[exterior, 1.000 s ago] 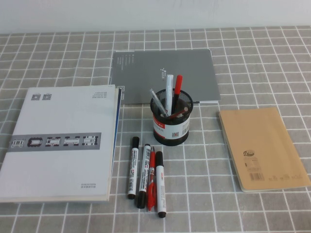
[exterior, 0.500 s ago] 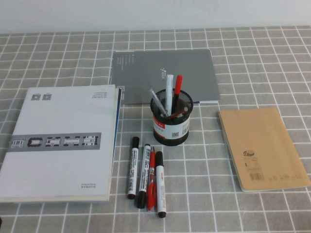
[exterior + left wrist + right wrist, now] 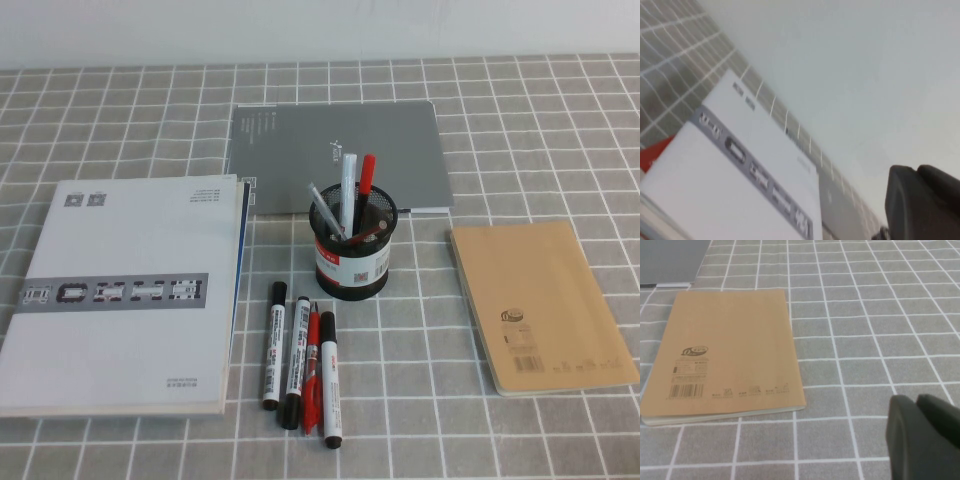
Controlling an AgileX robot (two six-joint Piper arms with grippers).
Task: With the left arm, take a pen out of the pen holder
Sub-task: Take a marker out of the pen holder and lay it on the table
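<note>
The black mesh pen holder (image 3: pixel 352 250) stands at the centre of my high view on the grey checked tablecloth (image 3: pixel 520 130). In it I count a red-capped marker (image 3: pixel 366 175) and a white pen (image 3: pixel 348 185) standing tallest. A thin grey pen (image 3: pixel 322 203) leans toward the upper left, and a dark red pen (image 3: pixel 368 234) lies low across the rim. Their lower ends are hidden by the mesh. Just below the holder, four loose pens (image 3: pixel 300 360) lie side by side.

Both grippers sit outside the high view. The left gripper (image 3: pixel 922 202) shows only as a dark bulk at the lower right of the left wrist view, beside the white book (image 3: pixel 740 170), with its jaws pressed together. A red patch (image 3: pixel 652 152) at that frame's left edge I cannot identify. The right gripper (image 3: pixel 922 437) is a cut-off dark shape at the lower right of the right wrist view, near the brown notebook (image 3: pixel 725 350) — open or closed, I cannot tell.
</note>
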